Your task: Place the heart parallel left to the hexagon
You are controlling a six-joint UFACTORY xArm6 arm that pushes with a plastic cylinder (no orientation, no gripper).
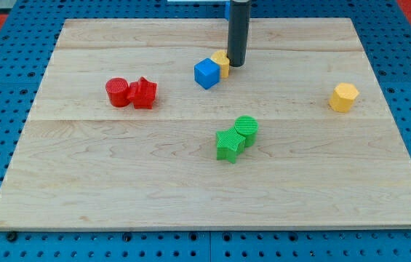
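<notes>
A yellow hexagon (343,97) lies near the board's right edge. A small yellow block (220,61) sits at the top centre, partly hidden, so I cannot make out its shape. It touches the blue cube (206,73) just to its lower left. My tip (236,65) stands against the right side of this yellow block, far to the left of the hexagon.
A red cylinder (117,92) and a red star-like block (144,92) touch each other at the left. A green star (229,144) and a green cylinder (246,129) touch at the centre. The wooden board (81,189) lies on a blue pegboard.
</notes>
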